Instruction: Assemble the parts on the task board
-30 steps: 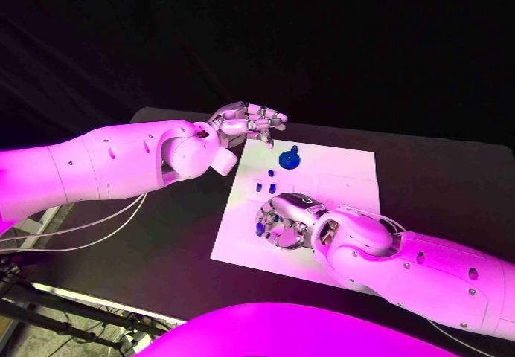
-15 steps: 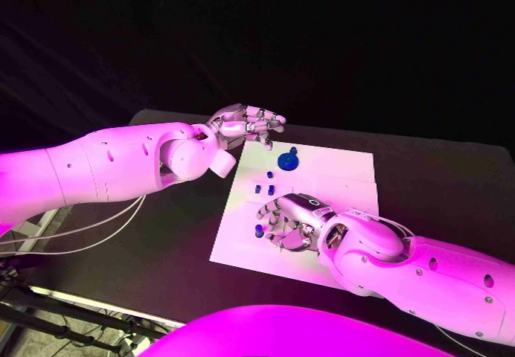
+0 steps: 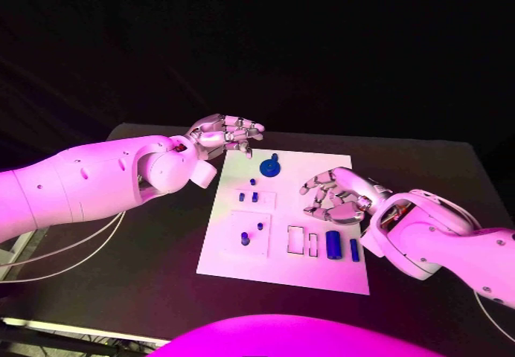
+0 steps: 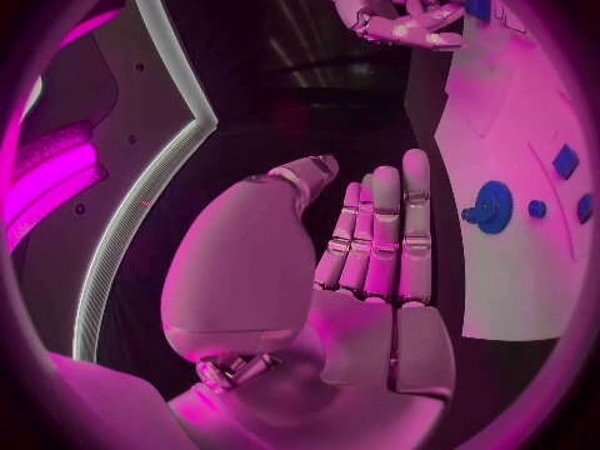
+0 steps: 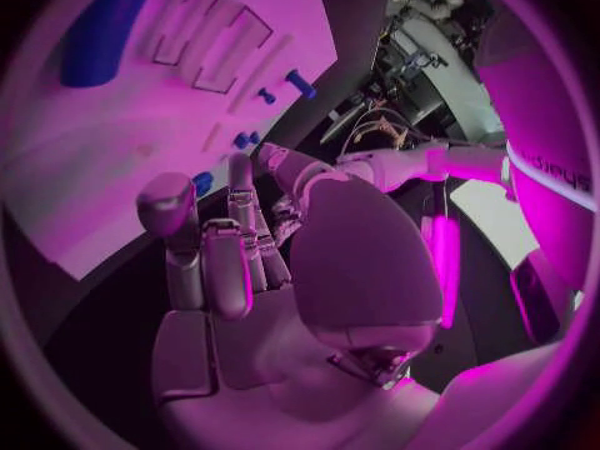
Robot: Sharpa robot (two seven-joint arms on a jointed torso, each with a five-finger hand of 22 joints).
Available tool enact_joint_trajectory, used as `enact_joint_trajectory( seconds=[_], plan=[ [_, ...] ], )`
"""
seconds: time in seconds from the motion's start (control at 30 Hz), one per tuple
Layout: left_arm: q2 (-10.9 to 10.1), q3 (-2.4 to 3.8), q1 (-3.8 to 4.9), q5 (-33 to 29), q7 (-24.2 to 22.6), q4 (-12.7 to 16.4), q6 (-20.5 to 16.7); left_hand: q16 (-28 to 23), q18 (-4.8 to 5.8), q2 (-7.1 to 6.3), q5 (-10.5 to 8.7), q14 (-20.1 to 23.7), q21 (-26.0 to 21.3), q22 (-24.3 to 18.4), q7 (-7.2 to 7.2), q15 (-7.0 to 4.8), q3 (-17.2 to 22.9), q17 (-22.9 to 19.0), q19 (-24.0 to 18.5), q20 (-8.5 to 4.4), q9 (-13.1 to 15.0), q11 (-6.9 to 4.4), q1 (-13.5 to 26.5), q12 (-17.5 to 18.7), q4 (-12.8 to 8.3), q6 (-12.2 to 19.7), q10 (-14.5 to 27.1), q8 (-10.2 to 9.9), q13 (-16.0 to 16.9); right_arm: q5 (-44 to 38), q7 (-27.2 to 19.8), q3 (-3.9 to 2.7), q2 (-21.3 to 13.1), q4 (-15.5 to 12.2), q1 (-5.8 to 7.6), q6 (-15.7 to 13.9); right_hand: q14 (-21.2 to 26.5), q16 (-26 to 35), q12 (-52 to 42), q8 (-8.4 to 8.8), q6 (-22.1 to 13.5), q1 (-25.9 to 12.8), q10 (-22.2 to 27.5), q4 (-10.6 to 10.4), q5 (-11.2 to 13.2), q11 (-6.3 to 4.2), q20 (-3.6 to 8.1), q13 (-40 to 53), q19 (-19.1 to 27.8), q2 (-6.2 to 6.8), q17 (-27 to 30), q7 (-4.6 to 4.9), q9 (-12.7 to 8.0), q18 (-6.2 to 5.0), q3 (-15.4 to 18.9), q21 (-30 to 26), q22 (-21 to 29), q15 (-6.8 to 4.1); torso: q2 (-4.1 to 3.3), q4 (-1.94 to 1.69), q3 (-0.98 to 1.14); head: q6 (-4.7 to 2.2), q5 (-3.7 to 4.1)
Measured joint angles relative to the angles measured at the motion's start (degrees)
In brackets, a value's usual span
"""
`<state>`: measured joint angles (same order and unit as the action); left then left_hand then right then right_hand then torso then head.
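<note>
The white task board [image 3: 281, 264] lies mid-table. Toward its far edge stands a round blue part [image 3: 271, 166], with small blue pieces [image 3: 248, 197] just nearer. Another blue piece [image 3: 245, 239] sits in a square recess near the left edge. Two long blue parts [image 3: 334, 244] lie beside empty slots [image 3: 295, 238]. My left hand [image 3: 225, 134] hovers over the board's far left corner, fingers side by side [image 4: 375, 240] and holding nothing. Above the board's right side my right hand [image 3: 338, 195] floats with fingers apart [image 5: 231, 250], also holding nothing.
The black table [image 3: 140, 268] surrounds the board, with bare room to its left and right. The left wrist view shows the round blue part [image 4: 488, 207] and the board [image 4: 513, 280]; the right wrist view shows a long blue part [image 5: 106, 30] and the slots [image 5: 213, 40].
The camera has shifted. My right hand has lifted off the board's near left area and moved toward its right side, uncovering the slots and long parts. The left hand has kept its place.
</note>
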<state>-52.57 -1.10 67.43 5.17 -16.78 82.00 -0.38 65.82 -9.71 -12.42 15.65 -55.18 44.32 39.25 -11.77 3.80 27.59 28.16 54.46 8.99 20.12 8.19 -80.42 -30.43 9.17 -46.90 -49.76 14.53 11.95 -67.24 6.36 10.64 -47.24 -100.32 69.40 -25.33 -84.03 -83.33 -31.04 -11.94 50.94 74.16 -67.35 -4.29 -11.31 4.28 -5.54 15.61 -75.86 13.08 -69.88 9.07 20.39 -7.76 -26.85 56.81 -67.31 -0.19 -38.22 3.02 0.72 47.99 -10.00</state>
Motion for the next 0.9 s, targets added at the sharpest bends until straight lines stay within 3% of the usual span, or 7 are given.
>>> enact_joint_trajectory(
  seconds=[0.07, 0.13, 0.23, 0.37, 0.53, 0.7, 0.9],
  plan=[
    [-0.03, -0.03, -0.02, 0.0, 0.0, 0.01, 0.0, 0.0, 0.0, 0.0, 0.0, 0.0, 0.0, 0.0, 0.0, 0.0, 0.0, 0.0, 0.0, 0.0, 0.0, 0.0, 0.0, 0.0, 0.0, 0.0, 0.0, 0.0, 0.0, 3.58, -0.34, 0.01, -2.39, -0.73, 0.38, -0.09, 0.01, -1.03, -13.65, -2.4, 0.82, -1.26, -0.98, -1.87, 0.0, -1.04, 0.71, 12.48, -1.17, -0.39, -2.24, -0.77, 0.81, 1.16, 2.43, 2.45, -1.83, -0.69, 0.19, 0.18, -0.02, -0.18, 1.1],
    [-0.11, -0.04, -0.14, -0.01, 0.0, 0.05, 0.01, 0.0, 0.0, 0.0, 0.0, 0.0, 0.0, 0.0, 0.0, 0.0, 0.0, 0.0, 0.0, 0.0, 0.0, 0.0, 0.0, 0.0, 0.0, 0.0, 0.0, 0.0, 0.0, 7.24, -0.46, 0.03, -5.35, -1.88, 0.73, -0.07, 0.1, -2.27, -30.05, -4.13, 0.89, -1.65, -4.19, -3.41, 0.0, -1.1, 0.6, 31.16, -2.04, -0.72, -4.64, -1.12, 1.33, 1.15, 3.96, 4.27, -3.33, -0.76, 0.36, 0.34, -0.02, -0.38, 2.18],
    [-0.3, -0.07, -0.48, -0.02, -0.02, 0.2, 0.01, 0.0, 0.0, 0.0, 0.0, 0.0, 0.0, 0.0, 0.0, 0.0, 0.0, 0.0, 0.0, 0.0, 0.0, 0.0, 0.0, 0.0, 0.0, 0.0, 0.0, 0.0, 0.0, 10.69, 0.03, 0.15, -9.38, -3.12, 0.98, 0.17, 0.1, -4.12, -48.0, -6.93, 0.78, -3.57, -12.85, -6.25, 0.0, -1.43, 0.72, 55.43, -3.56, -1.08, -5.08, -1.45, 2.18, 1.94, 6.75, 7.37, -5.78, -0.76, 0.62, 0.54, -0.02, -0.66, 3.97],
    [-0.67, -0.09, -0.92, -0.03, -0.07, 0.32, 0.01, 0.0, 0.0, 0.0, 0.0, 0.22, 0.0, -0.05, 0.0, 0.22, 0.0, 0.0, 0.0, 0.0, 0.0, 0.0, 0.0, 0.0, 0.0, 0.0, 0.0, 0.0, 0.0, 12.23, 2.35, 0.4, -13.05, -4.6, 0.94, 0.71, 0.1, -5.13, -53.39, -9.06, 0.63, -4.59, -16.27, -9.7, 0.0, -1.54, 0.87, 59.25, -4.73, -1.1, -5.08, -1.52, 2.64, 2.06, 9.89, 10.01, -7.53, -0.76, 0.94, 0.77, 0.05, -0.92, 5.91],
    [-0.85, -0.1, -1.29, -0.04, -0.11, 0.41, 0.01, 0.0, 0.0, 0.0, 0.0, 0.22, 0.0, -0.05, 0.0, 0.22, 0.0, 0.0, 0.0, 0.0, 0.01, 0.0, 0.0, 0.0, 0.0, 0.0, 0.0, 0.0, 0.0, 11.44, 6.68, 0.74, -15.43, -5.66, 0.57, 1.36, 0.1, -5.45, -54.46, -9.79, 0.29, -5.7, -16.39, -12.16, 0.0, -1.53, 1.05, 59.35, -5.78, -1.02, -5.08, -1.8, 2.61, 2.94, 13.71, 12.71, -7.64, -0.76, 1.21, 0.96, 0.08, -0.91, 7.19],
    [-0.88, -0.1, -1.43, -0.05, -0.15, 0.52, 0.01, 0.0, 0.0, 0.0, 0.0, 0.22, 0.0, -0.05, 0.0, 0.22, 0.0, 0.01, 0.0, 0.0, 0.01, 0.0, 0.0, 0.0, 0.0, 0.0, 0.0, 0.0, 0.01, 8.38, 11.05, 0.98, -15.54, -6.16, -0.68, 1.8, 0.1, -5.45, -54.47, -10.89, -0.25, -6.46, -16.39, -12.39, 0.0, -1.53, 0.92, 59.35, -6.84, -2.38, -5.07, -1.86, 2.23, 2.94, 21.72, 14.94, -7.64, -0.75, 1.36, 1.05, 0.05, -0.88, 7.66],
    [-1.03, -0.1, -1.52, -0.07, -0.16, 0.62, 0.01, 0.0, 0.0, 0.0, 0.0, 0.21, 0.0, -0.04, 0.0, 0.22, 0.0, 0.01, 0.0, 0.0, 0.01, 0.0, 0.0, 0.0, 0.0, 0.0, 0.0, 0.0, 0.01, 4.73, 14.62, 1.17, -14.12, -6.33, -2.98, 1.93, 0.1, -5.68, -55.31, -11.34, -0.25, -5.41, -16.39, -12.46, 0.0, -1.53, 0.92, 59.35, -7.25, -4.22, -5.07, -1.86, 1.89, 2.94, 26.31, 15.85, -7.63, -0.75, 1.36, 0.97, 0.05, -0.65, 7.77]
  ],
)
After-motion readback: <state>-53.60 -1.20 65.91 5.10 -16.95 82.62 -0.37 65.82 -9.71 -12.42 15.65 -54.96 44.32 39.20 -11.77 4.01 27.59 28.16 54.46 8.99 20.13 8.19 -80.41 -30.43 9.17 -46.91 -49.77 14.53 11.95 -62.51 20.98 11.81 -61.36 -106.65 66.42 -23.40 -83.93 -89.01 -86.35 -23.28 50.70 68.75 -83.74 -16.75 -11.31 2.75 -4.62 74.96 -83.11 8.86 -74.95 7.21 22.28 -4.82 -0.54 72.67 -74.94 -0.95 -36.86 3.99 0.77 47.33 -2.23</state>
